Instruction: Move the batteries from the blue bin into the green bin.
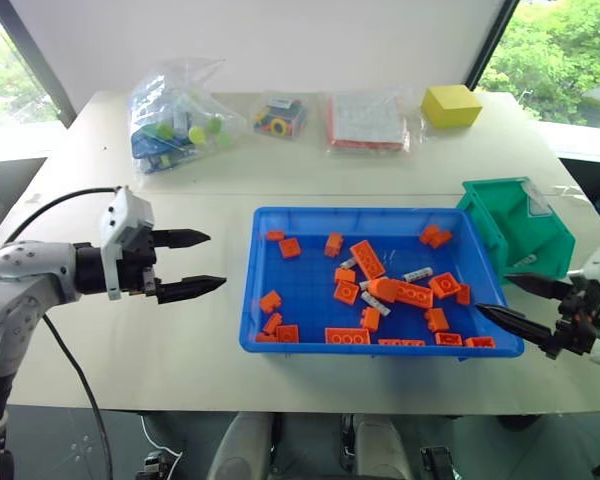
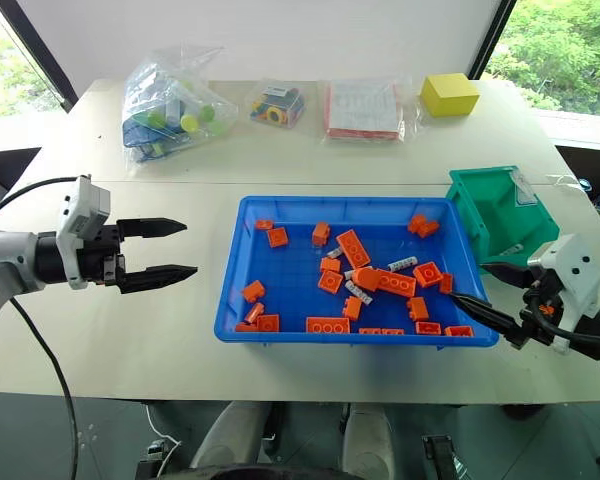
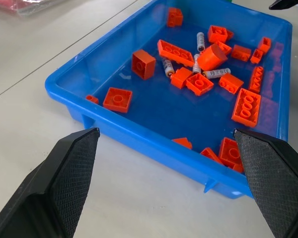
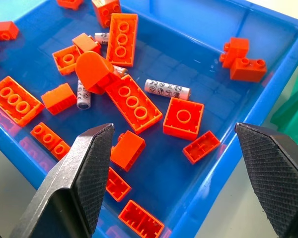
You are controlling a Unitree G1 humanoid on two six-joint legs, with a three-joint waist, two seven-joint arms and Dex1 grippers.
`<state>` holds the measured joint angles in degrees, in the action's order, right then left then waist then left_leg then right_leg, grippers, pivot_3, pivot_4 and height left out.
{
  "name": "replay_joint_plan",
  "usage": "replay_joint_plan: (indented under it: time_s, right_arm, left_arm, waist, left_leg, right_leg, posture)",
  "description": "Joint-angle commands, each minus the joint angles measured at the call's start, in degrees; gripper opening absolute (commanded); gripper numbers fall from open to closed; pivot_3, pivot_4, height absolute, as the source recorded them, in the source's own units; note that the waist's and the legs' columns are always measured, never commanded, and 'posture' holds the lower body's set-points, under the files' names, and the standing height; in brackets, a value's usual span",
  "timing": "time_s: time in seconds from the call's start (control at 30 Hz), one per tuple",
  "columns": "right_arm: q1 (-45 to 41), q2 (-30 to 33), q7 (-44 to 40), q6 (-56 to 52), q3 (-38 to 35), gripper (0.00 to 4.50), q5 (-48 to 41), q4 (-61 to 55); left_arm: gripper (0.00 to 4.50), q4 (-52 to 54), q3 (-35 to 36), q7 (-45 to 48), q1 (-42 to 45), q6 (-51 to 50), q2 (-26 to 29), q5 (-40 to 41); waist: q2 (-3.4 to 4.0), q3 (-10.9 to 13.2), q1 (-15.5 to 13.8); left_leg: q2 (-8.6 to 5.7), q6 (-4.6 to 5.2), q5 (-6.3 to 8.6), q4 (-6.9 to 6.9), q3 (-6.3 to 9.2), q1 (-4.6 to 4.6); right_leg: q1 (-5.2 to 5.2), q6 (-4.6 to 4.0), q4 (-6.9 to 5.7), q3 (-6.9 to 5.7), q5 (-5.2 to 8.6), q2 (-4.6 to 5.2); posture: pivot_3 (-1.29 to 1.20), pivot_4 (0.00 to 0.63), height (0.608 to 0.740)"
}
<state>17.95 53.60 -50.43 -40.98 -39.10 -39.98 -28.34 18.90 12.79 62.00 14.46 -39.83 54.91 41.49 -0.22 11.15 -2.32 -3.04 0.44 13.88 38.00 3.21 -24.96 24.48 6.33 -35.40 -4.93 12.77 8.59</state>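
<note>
The blue bin (image 1: 310, 280) sits mid-table, holding several orange bricks (image 1: 366, 259) and a few slim silvery batteries (image 1: 417, 273) near its middle. In the right wrist view one battery (image 4: 167, 89) lies bare beside a square brick, and another (image 4: 83, 94) lies beside a brick. The green bin (image 1: 525, 225) stands at the blue bin's far right corner. My left gripper (image 1: 215, 260) hangs open and empty left of the blue bin. At the blue bin's near right corner, my right gripper (image 1: 493, 294) is open and empty, pointing in over the rim.
A yellow block (image 1: 451, 105) and three clear bags of parts (image 1: 175, 125) (image 1: 280, 117) (image 1: 367, 122) lie along the table's far side. Bare tabletop lies between the left gripper and the blue bin. The table's near edge runs well to the near side of both grippers.
</note>
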Motion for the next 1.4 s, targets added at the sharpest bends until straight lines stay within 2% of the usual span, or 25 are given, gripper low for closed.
replay_joint_plan:
  time_s: [0.03,0.3,0.57,0.63,0.7,0.83,1.0,1.2,1.4]
  right_arm:
    - [-0.18,0.53,-0.04,-0.27,-0.89,3.98,0.15,-1.03]
    - [-1.22,3.09,-1.89,0.32,-0.34,3.98,2.5,0.6]
    - [-9.89,6.17,0.82,-3.24,4.12,3.98,2.64,1.73]
    - [-14.09,6.72,2.37,-3.84,8.15,4.5,2.84,0.08]
    - [-20.85,6.61,6.8,-6.72,14.22,4.5,3.91,-0.16]
    - [-33.39,3.37,12.77,-14.82,25.53,4.5,3.5,0.12]
    - [-45.28,-7.27,21.0,-25.71,35.54,4.5,3.45,2.01]
    - [-51.04,-15.16,26.52,-31.15,42.17,4.5,7.1,6.36]
    - [-52.41,-15.89,26.62,-28.91,46.93,4.5,11.85,11.86]
  left_arm:
    - [4.5,1.7,2.09,-0.7,1.13,-0.19,0.24,1.23]
    - [4.5,2.3,0.21,-1.37,2.5,0.0,-0.6,1.29]
    - [4.5,3.43,-0.34,-1.21,2.1,-0.03,-2.21,1.9]
    - [4.5,2.85,-0.86,-1.21,2.54,0.91,-2.52,0.99]
    - [4.5,2.63,-1.3,-0.93,2.92,1.21,-2.75,0.9]
    - [4.5,3.04,-2.31,-0.45,3.42,1.51,-3.17,1.05]
    - [4.5,3.45,-3.02,-0.48,3.68,1.88,-3.48,0.61]
    - [4.5,3.79,-2.33,-0.48,3.38,1.83,-3.41,0.66]
    - [4.5,4.42,-1.48,-1.08,2.83,1.48,-3.52,1.25]
  waist:
    - [0.0,0.0,0.0]
    - [0.0,0.0,0.01]
    - [-0.01,0.0,0.08]
    - [0.0,0.0,0.09]
    - [-0.01,0.01,0.29]
    - [-0.05,0.02,0.22]
    - [-0.09,0.05,0.24]
    - [-0.15,0.07,0.08]
    - [-0.15,0.07,0.41]
  left_leg:
    - [0.0,0.0,0.0,0.0,0.0,0.0]
    - [0.0,0.01,-0.01,0.07,-0.01,0.06]
    - [0.0,0.01,-0.01,0.1,-0.02,0.13]
    - [0.0,0.01,-0.01,0.1,-0.02,0.13]
    - [0.0,0.01,-0.01,0.13,-0.04,0.15]
    - [0.0,0.01,-0.01,0.16,-0.04,0.16]
    - [-0.01,0.02,-0.02,0.14,-0.01,0.15]
    - [-0.13,0.02,-0.03,0.17,-0.01,0.12]
    - [-0.13,0.0,-0.05,0.19,-0.01,0.2]
  right_leg:
    - [0.0,0.0,0.0,0.0,0.0,0.0]
    - [-0.05,0.0,-0.09,0.01,0.0,-0.01]
    - [-0.05,0.0,-0.19,0.04,0.0,-0.02]
    - [-0.05,-0.01,-0.2,0.04,-0.01,-0.01]
    - [-0.06,-0.01,-0.22,0.06,-0.01,-0.01]
    - [-0.03,-0.05,-0.28,0.1,-0.03,-0.01]
    - [0.03,-0.05,-0.37,0.1,-0.03,-0.02]
    - [0.07,0.17,-0.51,0.14,-0.13,0.02]
    - [0.09,0.18,-0.67,0.14,-0.13,-0.02]
  posture:
    - [0.0,0.15,0.692]
    - [0.0,0.15,0.692]
    - [0.0,0.15,0.692]
    - [0.0,0.15,0.692]
    - [0.0,0.15,0.692]
    - [0.0,0.15,0.692]
    - [0.0,0.15,0.692]
    - [0.0,0.15,0.692]
    - [0.0,0.15,0.692]
